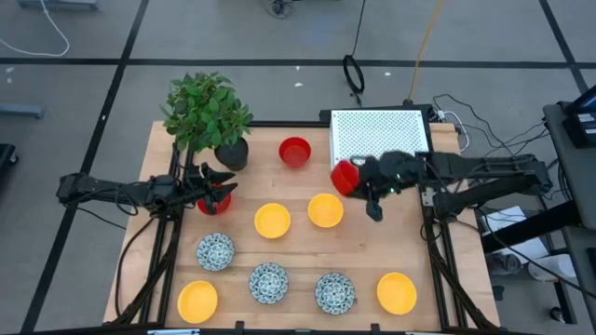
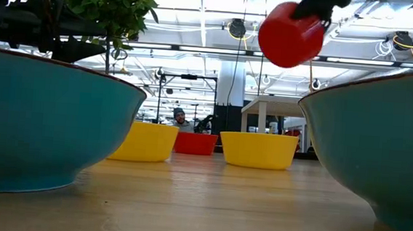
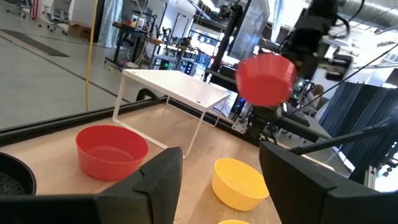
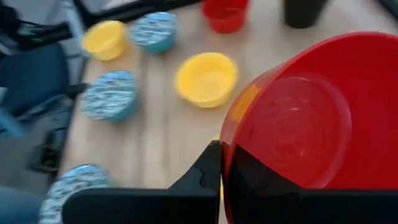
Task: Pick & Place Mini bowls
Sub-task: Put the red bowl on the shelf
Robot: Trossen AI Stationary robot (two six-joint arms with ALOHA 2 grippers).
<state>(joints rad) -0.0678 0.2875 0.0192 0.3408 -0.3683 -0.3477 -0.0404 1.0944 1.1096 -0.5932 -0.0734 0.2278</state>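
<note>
A robotics lab or workshop hall, large and open. Grey concrete floor (image 1: 84,84) marked with dark tape lines around a wooden tabletop (image 1: 307,251) on a dark metal frame. Loose cables (image 1: 37,37) on the floor beyond the far edge. Seen across the table: overhead strip lights (image 2: 199,13), a black pillar (image 2: 228,117), benches and equipment racks (image 3: 155,50), a seated person (image 2: 179,118) far off. Dark curtain (image 3: 354,112) beside more rigs.

A leafy potted plant (image 1: 207,116) in a dark round pot (image 1: 232,153) stands at the wooden table's (image 1: 307,256) far left. A white perforated wire rack (image 1: 379,136) sits far right. A person (image 2: 179,118) is in the background room.
</note>
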